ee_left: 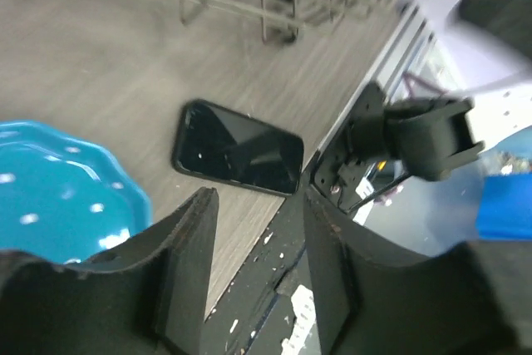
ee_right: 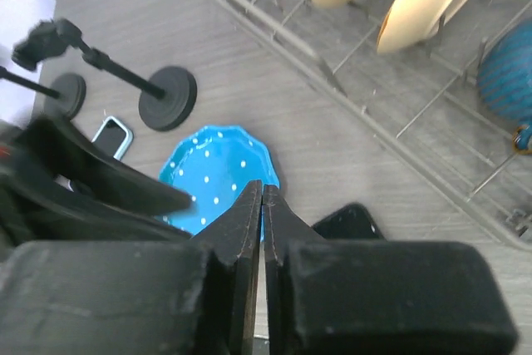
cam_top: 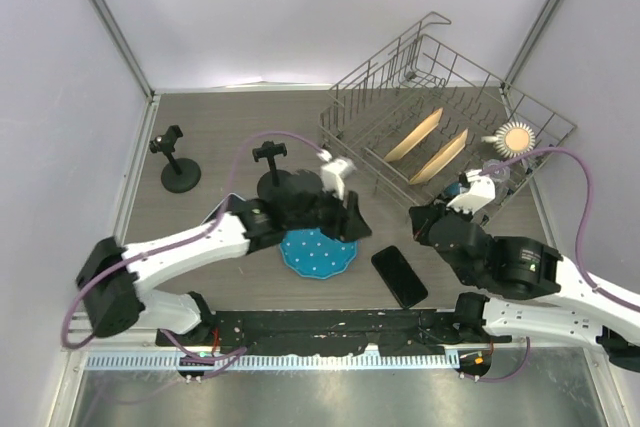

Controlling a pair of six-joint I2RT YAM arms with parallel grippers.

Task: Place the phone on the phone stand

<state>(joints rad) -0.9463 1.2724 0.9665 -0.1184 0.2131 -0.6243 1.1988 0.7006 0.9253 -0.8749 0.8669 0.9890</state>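
The black phone (cam_top: pixel 399 275) lies flat, glossy face up, on the table (cam_top: pixel 240 117) near its front edge. It sits just beside the blue plate (cam_top: pixel 318 252) and well apart from the nearer phone stand (cam_top: pixel 272 172). It looks like a thin, stiff, slick slab, probably light, so pinching across its narrow width at the long edges near the middle seems the safest hold. The left gripper (ee_left: pixel 256 201) hovers above it with fingers spread. The right gripper (ee_right: pixel 263 197) has its fingers pressed together on nothing. The dish rack (cam_top: pixel 440 127) stands behind.

Blue dotted plate (cam_top: pixel 318 253) on grey wood table (cam_top: pixel 230 117), wire dish rack (cam_top: pixel 450 97) holding 2 yellow plates (cam_top: pixel 413 135)
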